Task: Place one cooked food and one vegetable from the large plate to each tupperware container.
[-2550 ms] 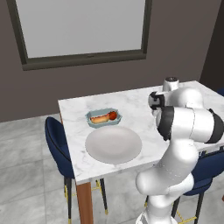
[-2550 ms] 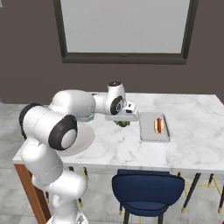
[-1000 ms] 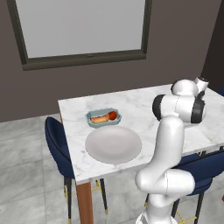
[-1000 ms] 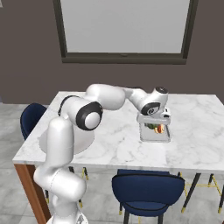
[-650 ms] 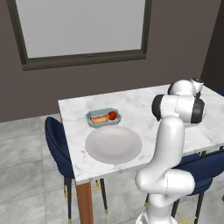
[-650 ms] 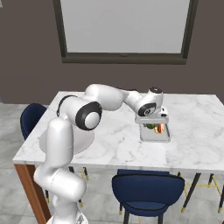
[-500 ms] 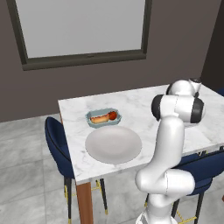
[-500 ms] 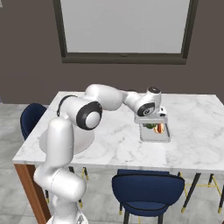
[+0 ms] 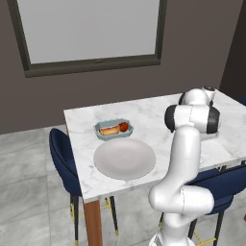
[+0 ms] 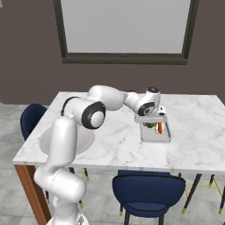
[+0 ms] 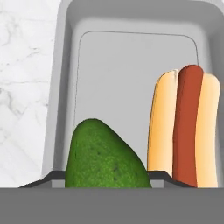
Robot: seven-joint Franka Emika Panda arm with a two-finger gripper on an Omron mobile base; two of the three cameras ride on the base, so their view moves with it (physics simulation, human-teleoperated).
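My gripper [image 10: 151, 121] is shut on a green avocado [image 11: 107, 162], holding it low over the near end of the pale grey tupperware container [image 11: 61, 87]. A hot dog [image 11: 186, 127] lies in that tub beside the avocado. From the right base view the same tub [image 10: 154, 135] sits right of the table's middle with the hot dog [image 10: 161, 127] in it. The large plate [image 9: 125, 158] lies bare near the table's left front. Behind it, the blue-green tupperware container [image 9: 113, 129] holds a hot dog and a red tomato.
The white marble table [image 10: 110, 145] stands under a dark-framed window. Blue chairs stand at its front [image 10: 147, 189] and at its left end [image 9: 60, 149]. My own arm spans the table from the plate side to the grey tub.
The arm has swung from the middle of the table across to the grey tub, carrying the avocado. Over the last second the hand has sunk slightly toward the tub.
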